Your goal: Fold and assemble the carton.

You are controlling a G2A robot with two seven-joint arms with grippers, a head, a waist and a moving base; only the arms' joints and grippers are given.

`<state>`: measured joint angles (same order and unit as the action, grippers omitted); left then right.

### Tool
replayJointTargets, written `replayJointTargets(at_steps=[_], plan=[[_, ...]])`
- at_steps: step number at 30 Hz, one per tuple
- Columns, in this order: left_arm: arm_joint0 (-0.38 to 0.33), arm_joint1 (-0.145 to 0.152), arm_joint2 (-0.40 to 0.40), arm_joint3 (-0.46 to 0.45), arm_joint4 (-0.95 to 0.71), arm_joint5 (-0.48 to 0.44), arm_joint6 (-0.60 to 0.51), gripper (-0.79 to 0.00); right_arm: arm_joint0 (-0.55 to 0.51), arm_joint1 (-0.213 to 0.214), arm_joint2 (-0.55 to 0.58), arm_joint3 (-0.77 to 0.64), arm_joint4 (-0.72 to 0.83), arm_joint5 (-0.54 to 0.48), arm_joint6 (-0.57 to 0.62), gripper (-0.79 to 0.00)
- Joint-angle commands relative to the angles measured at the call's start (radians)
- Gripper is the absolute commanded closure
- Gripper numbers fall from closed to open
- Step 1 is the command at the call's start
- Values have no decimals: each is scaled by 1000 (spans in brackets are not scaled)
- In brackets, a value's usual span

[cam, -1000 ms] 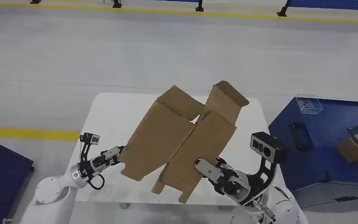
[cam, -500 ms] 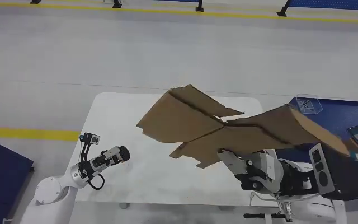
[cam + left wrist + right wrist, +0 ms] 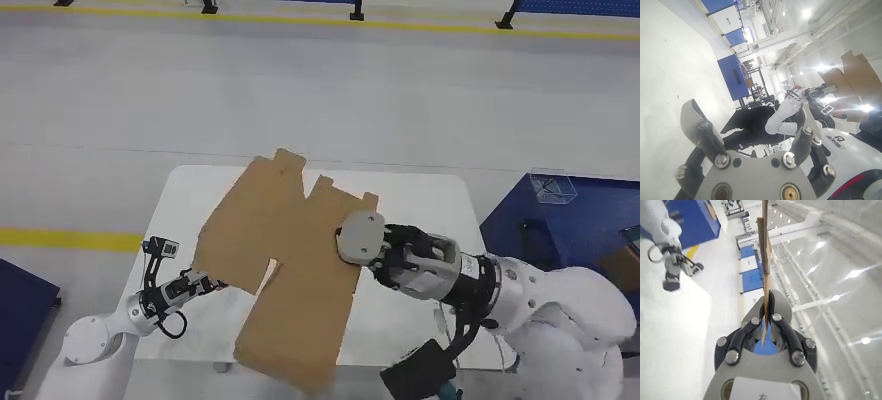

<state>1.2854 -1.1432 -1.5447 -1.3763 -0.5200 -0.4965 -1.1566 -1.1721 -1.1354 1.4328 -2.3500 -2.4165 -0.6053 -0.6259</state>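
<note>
Carton [image 3: 290, 270] held flat over the table [image 3: 425, 205]

So the right gripper [image 3: 767, 303] is clamped on one edge of the carton. Both fingers [image 3: 781, 308] are pinching it, with a bit poking back between them. The carton is unfolded, flaps out, hanging in the air over the middle of the table, and its near end sticks out past the front edge. The left gripper [image 3: 208, 284] sits low by the carton's left edge, spread wide with nothing in it. Can't tell if it touches the carton.
</note>
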Motion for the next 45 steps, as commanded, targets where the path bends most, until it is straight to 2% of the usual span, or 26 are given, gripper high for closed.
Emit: replayJointTargets(at_steps=[1,5,7,11,14,17,23,27,31,35,40,43,45], plan=[[0,0,0,0,0,0,0,-785,-71,11,8,0,-240,210,-121,0],[0,0,0,0,0,0,0,-785,-149,27,31,0,-437,511,-246,0],[0,0,0,0,0,0,0,-785,-175,32,39,0,-478,612,-279,0],[0,0,0,0,0,0,0,-785,-184,36,62,0,-444,663,-285,0],[0,0,0,0,0,0,0,-785,-171,35,71,0,-324,596,-243,0],[0,0,0,0,0,0,0,-785,-147,28,81,0,-59,439,-154,0],[0,0,0,0,0,0,0,-785,-154,9,82,0,726,133,102,0],[0,0,0,0,0,0,0,-785,-207,2,23,0,1237,21,316,0],[0,0,0,0,0,0,0,-785,-241,3,-62,7,1607,-13,513,0],[0,0,0,0,0,0,0,-785,-280,5,-160,30,1950,12,656,0],[0,0,0,0,0,0,0,-785,-302,12,-206,33,2211,60,831,0],[0,0,0,0,0,0,0,-785,-312,17,-272,15,2456,55,976,0],[0,0,0,0,0,0,0,-785,-312,17,-272,15,2456,55,976,0]])
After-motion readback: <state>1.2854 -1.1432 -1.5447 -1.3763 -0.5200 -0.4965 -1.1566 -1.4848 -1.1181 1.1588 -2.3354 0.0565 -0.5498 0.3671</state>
